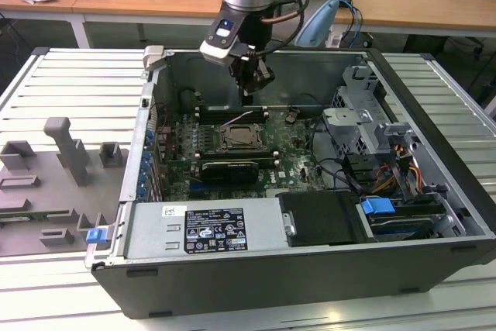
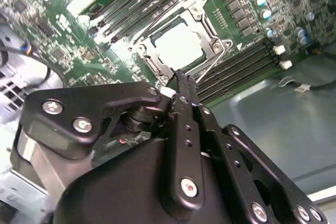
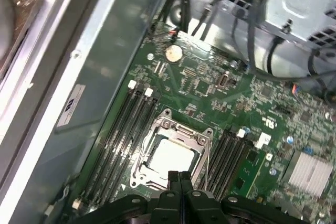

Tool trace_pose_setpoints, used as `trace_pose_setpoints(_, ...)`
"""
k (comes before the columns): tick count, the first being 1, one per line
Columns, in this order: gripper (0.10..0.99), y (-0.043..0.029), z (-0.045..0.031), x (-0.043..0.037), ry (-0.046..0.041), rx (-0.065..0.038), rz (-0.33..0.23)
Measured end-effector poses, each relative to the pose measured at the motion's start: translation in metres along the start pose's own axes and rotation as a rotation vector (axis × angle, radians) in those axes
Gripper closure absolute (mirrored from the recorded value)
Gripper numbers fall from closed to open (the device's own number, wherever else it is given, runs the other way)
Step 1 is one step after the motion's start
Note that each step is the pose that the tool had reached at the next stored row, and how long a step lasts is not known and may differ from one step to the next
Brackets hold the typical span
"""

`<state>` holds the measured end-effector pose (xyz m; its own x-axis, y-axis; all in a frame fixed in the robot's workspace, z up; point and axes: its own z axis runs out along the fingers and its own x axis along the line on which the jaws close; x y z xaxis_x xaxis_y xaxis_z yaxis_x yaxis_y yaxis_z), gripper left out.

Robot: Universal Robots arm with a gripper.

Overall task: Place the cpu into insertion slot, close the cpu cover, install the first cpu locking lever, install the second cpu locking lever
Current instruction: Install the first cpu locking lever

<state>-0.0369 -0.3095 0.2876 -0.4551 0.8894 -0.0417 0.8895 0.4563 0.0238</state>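
The cpu (image 2: 178, 43) (image 3: 170, 157) lies flat in the insertion slot (image 1: 239, 139) on the green motherboard, its pale face up. The silver cpu cover (image 2: 210, 24) (image 3: 184, 129) lies down around it as a frame. Thin wire levers (image 2: 215, 61) (image 3: 137, 153) run along two sides of the socket; I cannot tell whether they are latched. My gripper (image 1: 248, 92) (image 2: 181, 77) (image 3: 178, 178) hangs a little above the socket's edge, inside the open computer case. Its black fingers are pressed together, shut, with nothing between them.
Long black memory slots (image 3: 123, 135) (image 2: 241, 59) flank the socket. A black expansion card (image 1: 229, 170) and the power supply (image 1: 205, 226) lie nearer the camera. The drive cage (image 1: 360, 114) and cables (image 1: 341, 168) fill the exterior view's right. Grey fixtures (image 1: 66, 153) stand outside the case.
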Motion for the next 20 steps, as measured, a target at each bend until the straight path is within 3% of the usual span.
trace_pose_setpoints(2, 0.98, 0.0, 0.0004, 0.0, 0.0015, -0.003, -0.069)
trace_pose_setpoints(8, 0.98, -0.0001, 0.0009, 0.0, 0.0044, -0.008, -0.187)
trace_pose_setpoints(13, 0.98, -0.0001, 0.0013, 0.0001, 0.0075, -0.013, -0.323)
trace_pose_setpoints(20, 0.98, 0.0051, 0.0016, -0.0026, 0.0101, -0.017, -0.385)
